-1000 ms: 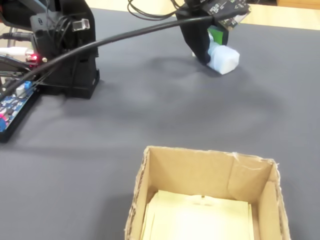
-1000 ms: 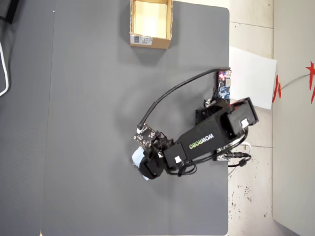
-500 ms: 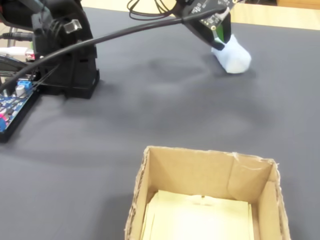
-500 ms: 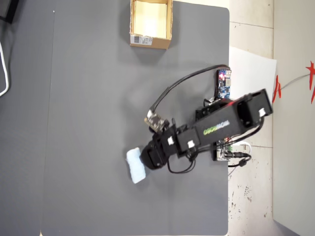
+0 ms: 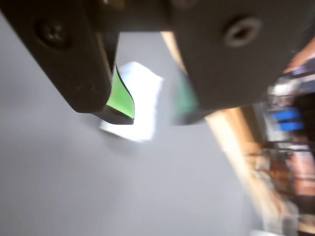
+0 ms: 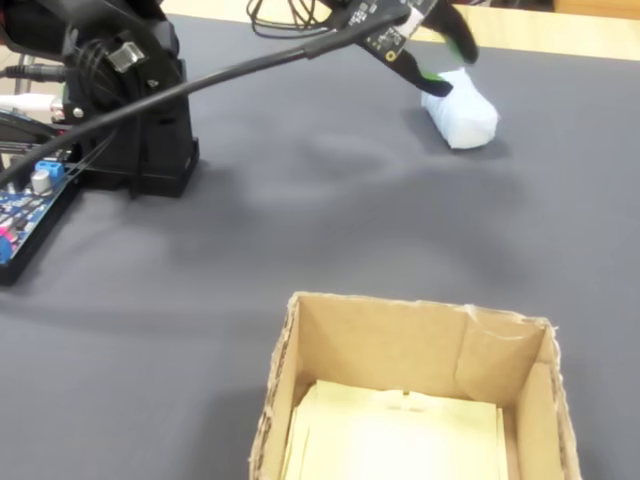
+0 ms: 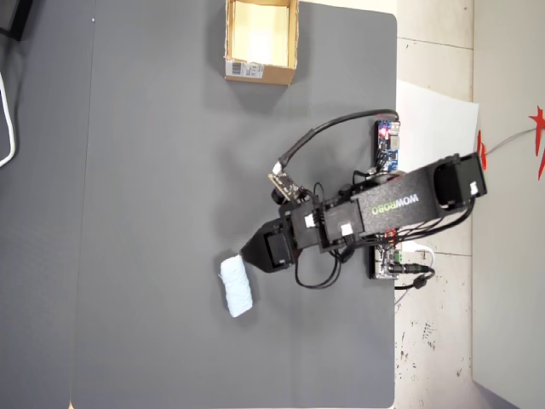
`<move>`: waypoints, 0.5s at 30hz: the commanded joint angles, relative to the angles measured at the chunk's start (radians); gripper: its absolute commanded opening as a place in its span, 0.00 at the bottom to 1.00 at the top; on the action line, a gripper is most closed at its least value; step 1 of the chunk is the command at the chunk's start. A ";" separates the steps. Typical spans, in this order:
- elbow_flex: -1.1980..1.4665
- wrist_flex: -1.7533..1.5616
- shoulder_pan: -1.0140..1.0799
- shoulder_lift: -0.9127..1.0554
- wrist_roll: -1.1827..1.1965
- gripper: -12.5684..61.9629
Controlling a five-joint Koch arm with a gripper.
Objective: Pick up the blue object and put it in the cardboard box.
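The blue object (image 7: 236, 285) is a pale, rounded oblong pad lying on the dark grey mat, near the far right in the fixed view (image 6: 460, 116). My gripper (image 7: 249, 252) hovers just beside and above it, open, with green-padded fingers spread apart (image 6: 452, 68). In the wrist view the blue object (image 5: 142, 105) shows through the gap between the two jaws of the gripper (image 5: 152, 118), touching neither. The cardboard box (image 7: 261, 41) stands at the mat's top edge in the overhead view, far from the gripper, with its open top at the bottom of the fixed view (image 6: 415, 345).
The arm's black base (image 6: 130, 110) and a circuit board (image 6: 25, 205) with cables sit at the left of the fixed view. A thick black cable (image 6: 250, 70) runs above the mat. White paper (image 7: 434, 132) lies beyond the mat's right edge.
The gripper has lifted off the blue object and drawn back toward the base with its fingers spread. The object was pushed out a little and now lies uncovered on the mat.
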 commanded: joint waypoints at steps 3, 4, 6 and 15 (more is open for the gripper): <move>-0.138 0.129 -0.031 -0.029 0.046 0.60; -0.160 0.160 -0.043 -0.046 0.044 0.60; -0.193 0.202 -0.060 -0.078 0.044 0.60; -0.331 0.279 -0.149 -0.282 0.014 0.60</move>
